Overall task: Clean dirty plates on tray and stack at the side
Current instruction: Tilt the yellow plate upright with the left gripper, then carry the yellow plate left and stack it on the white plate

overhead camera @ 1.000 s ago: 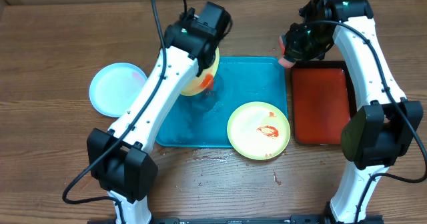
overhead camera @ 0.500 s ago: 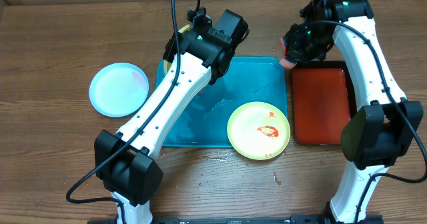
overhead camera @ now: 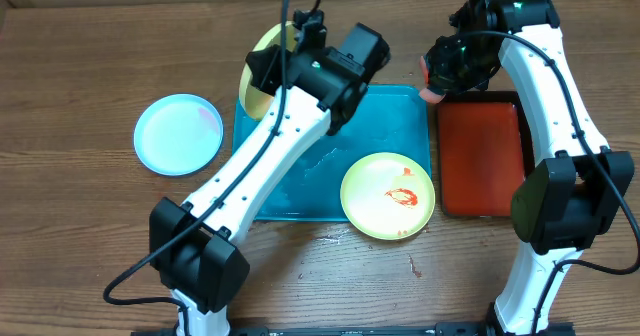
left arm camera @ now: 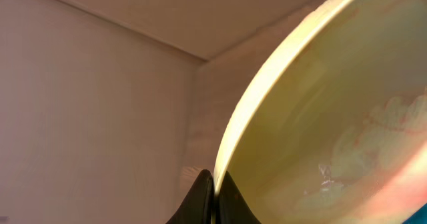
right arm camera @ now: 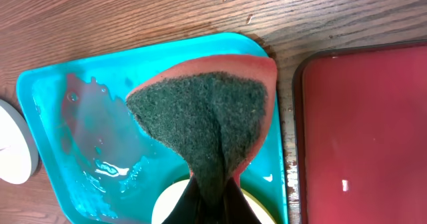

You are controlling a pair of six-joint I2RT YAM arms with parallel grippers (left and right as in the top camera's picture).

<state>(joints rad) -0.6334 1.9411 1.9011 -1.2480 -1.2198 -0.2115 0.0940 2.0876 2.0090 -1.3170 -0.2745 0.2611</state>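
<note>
Nearest the robot: yellow-green plate [overhead camera: 388, 195] w/ a red sauce smear at its centre. It lies flat on the near-right corner of the turquoise tray [overhead camera: 385, 126], edge overhanging the tray's front rim. Water drops [overhead camera: 320, 238] sit on the counter [overhead camera: 80, 256] just in front of the tray.

Mid: the tray floor is wet, w/ puddles showing in the rt wrist view. Light blue plate [overhead camera: 178, 134], white centre, lies flat on the counter left of the tray, apart from it. Red tray [overhead camera: 480, 156] sits just beside the turquoise one on the rt.

Far: left hand [left arm camera: 212, 201] is clenched on the rim of the 2nd yellow-green plate [overhead camera: 262, 56], raised and tilted over the tray's far-left corner. In the left wrist view that plate [left arm camera: 333, 117] fills the right half of the frame, w/ faint pinkish streaks on its face and the fingers [left arm camera: 200, 194] pinching its edge.

Right hand [right arm camera: 208, 197] is grasping a sponge [right arm camera: 207, 111], pink w/ a dark green scouring face, folded between the fingers. Sponge hangs over the tray's far-right corner, close to the red tray's far-left corner; contact w/ either can't be told.
</note>
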